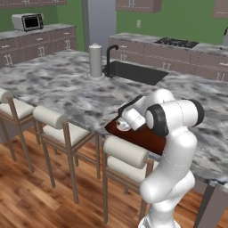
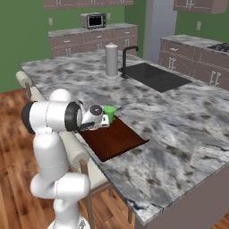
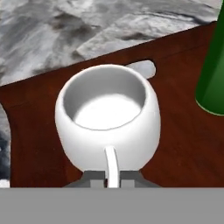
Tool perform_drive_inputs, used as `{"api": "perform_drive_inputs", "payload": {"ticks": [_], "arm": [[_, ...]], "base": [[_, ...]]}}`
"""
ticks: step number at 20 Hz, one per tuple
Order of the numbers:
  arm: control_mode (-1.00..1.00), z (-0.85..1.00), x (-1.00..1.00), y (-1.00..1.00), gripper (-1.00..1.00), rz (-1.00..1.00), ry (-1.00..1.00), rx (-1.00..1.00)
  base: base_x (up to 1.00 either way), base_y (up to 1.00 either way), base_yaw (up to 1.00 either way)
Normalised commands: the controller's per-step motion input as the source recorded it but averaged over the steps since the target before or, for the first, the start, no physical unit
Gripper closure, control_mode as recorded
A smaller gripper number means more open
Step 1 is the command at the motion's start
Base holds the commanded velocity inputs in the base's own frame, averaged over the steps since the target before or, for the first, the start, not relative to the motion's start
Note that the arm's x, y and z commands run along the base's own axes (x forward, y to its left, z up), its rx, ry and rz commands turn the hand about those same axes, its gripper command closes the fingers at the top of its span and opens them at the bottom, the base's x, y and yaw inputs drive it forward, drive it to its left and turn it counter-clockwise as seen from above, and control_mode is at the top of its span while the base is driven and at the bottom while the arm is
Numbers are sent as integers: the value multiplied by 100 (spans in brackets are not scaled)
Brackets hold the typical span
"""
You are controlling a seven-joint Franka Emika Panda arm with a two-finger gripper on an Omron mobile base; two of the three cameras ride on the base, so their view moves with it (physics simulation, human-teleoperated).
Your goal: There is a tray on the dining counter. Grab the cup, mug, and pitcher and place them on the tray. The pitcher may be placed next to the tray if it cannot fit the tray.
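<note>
Mug (image 3: 107,120), white, sits over the reddish-brown tray (image 2: 117,138) at the near edge of the marbled tabletop (image 2: 179,125), its handle pinched in the closed hand (image 3: 112,179), the green cup (image 2: 109,112) just beside it, stools crowding the edge below and bare tabletop beyond, the arm folded low.
</note>
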Motion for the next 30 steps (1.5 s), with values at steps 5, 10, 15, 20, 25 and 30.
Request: {"api": "perform_drive_inputs", "payload": {"ticks": [5,10,15,20,25,30], "arm": [[-100,-2,14,1,-100,0,7,1],[-100,0,0,0,-100,0,0,0],[-100,43,-25,0,-100,-5,0,0],[-100,80,-88,-6,-100,-12,0,0],[-100,99,-88,-17,-100,-17,0,2],[-100,100,-24,-21,-100,-17,1,2]], "base": [[0,0,0],[0,0,0],[0,0,0],[0,0,0],[0,0,0],[0,0,0]]}}
